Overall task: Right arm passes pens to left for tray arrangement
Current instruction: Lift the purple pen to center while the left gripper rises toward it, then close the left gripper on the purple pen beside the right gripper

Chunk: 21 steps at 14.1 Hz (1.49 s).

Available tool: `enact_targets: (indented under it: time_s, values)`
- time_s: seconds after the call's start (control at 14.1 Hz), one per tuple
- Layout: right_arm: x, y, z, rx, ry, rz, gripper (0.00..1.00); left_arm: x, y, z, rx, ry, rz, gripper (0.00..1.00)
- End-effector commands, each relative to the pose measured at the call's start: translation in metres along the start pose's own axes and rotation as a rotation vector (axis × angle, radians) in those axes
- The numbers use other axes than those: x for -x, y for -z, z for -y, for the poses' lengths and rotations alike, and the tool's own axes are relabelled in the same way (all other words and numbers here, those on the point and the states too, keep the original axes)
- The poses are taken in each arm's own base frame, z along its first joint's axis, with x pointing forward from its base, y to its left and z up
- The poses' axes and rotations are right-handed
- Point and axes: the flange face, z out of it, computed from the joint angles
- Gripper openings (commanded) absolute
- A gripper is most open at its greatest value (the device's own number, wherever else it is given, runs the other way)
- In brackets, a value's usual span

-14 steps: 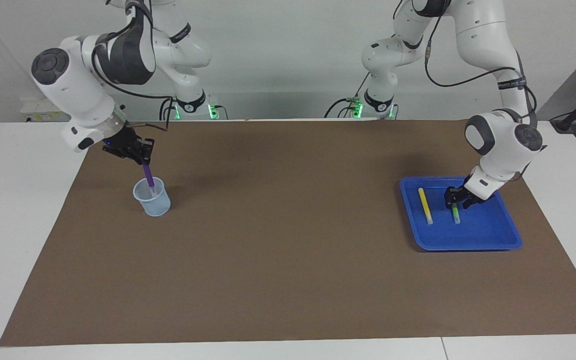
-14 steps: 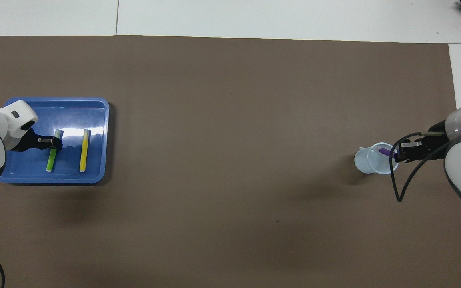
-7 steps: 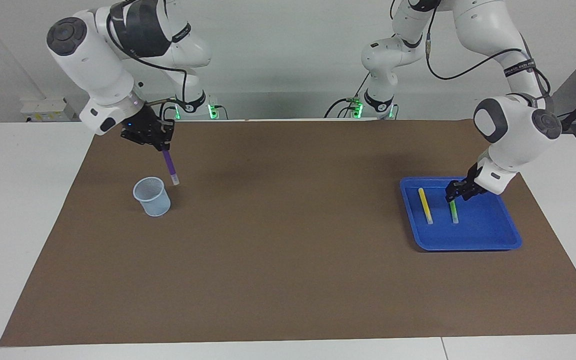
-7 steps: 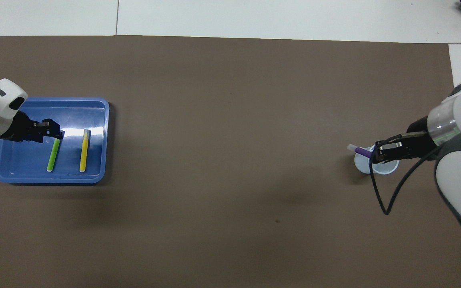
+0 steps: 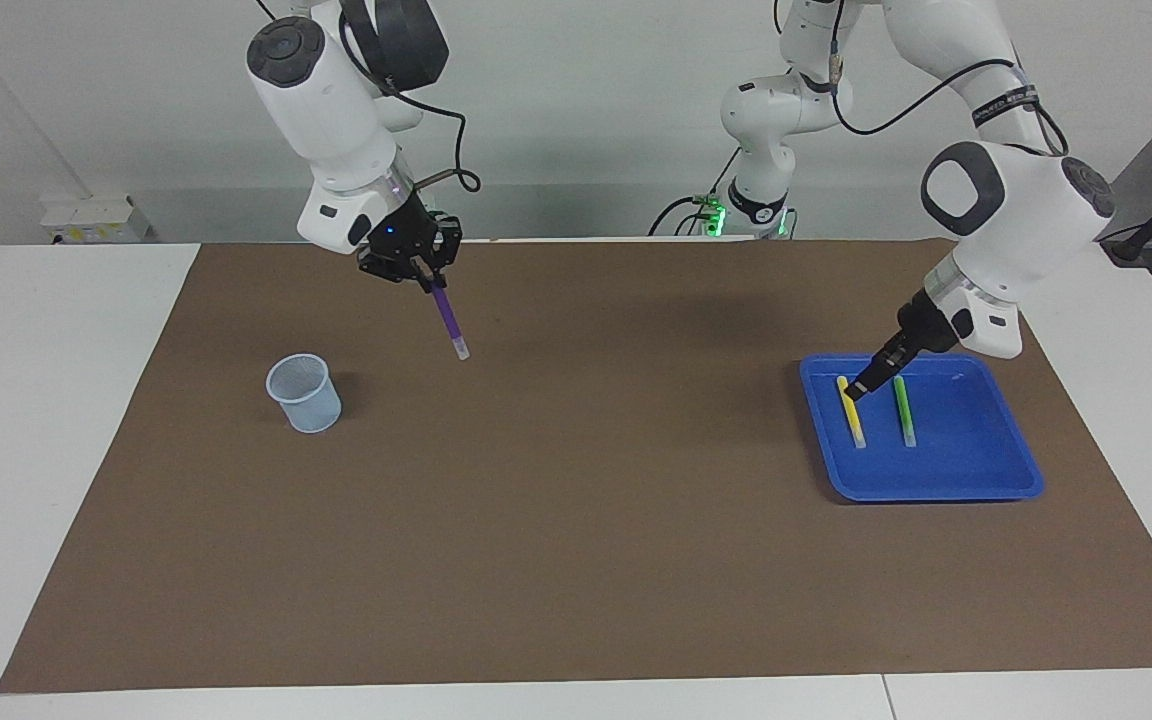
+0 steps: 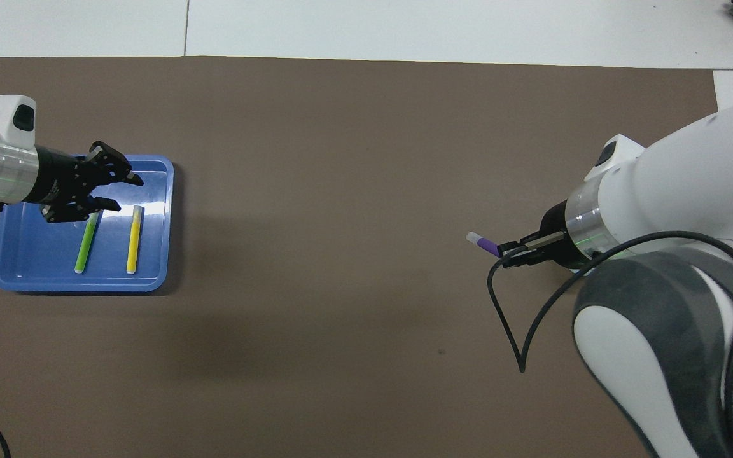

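A wide brown mat point(image 5: 576, 500) covers most of the white table point(image 5: 46, 420), reaching nearly to its edges. The right arm point(image 5: 336, 110) hangs above the mat toward its own end, and its right gripper point(image 5: 426, 275) is clamped tight on the top of the purple pen point(image 5: 449, 318), which slants down with its pale tip lowest, in the air over bare mat. The left arm point(image 5: 1006, 215) reaches down over the blue tray point(image 5: 976, 470), which sits on the mat close to the edge at the left arm's end of the table. The left gripper point(image 6: 118, 191) hovers above the tray's part away from the robot with its fingers spread apart and nothing between them. A small translucent cup point(image 5: 304, 393) stands upright on the mat toward the right arm's end, apart from the raised purple pen. Inside the tray the yellow pen point(image 5: 850, 412) and the green pen point(image 5: 904, 410) lie flat, side by side and not touching, the green one closer to the table's end edge.
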Motion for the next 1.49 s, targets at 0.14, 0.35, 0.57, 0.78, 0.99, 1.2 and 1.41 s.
enact_targets:
  time_s: [0.14,0.35,0.57,0.78,0.99,1.2,1.41]
  values:
    - [0.004,-0.010,0.053,-0.033,0.083,-0.115,0.00,0.060,0.010,-0.046,0.147,0.326,0.121,0.60]
    - [0.022,-0.039,0.083,-0.026,0.125,-0.219,0.00,0.095,0.005,-0.074,0.231,0.483,0.173,0.60]
    - [0.030,-0.049,0.097,-0.034,0.111,-0.284,0.00,0.128,-0.010,-0.095,0.308,0.626,0.216,0.60]
    - [0.026,-0.049,0.105,-0.059,0.040,-0.365,0.00,0.172,-0.039,-0.101,0.357,0.700,0.212,0.60]
    - [0.024,-0.050,0.105,-0.072,0.018,-0.407,0.00,0.224,-0.067,-0.106,0.400,0.791,0.206,0.71]
    - [0.021,-0.051,0.103,-0.115,-0.023,-0.434,0.00,0.254,-0.074,-0.114,0.409,0.860,0.230,0.81]
    - [0.020,-0.053,0.102,-0.115,-0.028,-0.431,0.00,0.283,-0.083,-0.118,0.442,0.865,0.228,0.85]
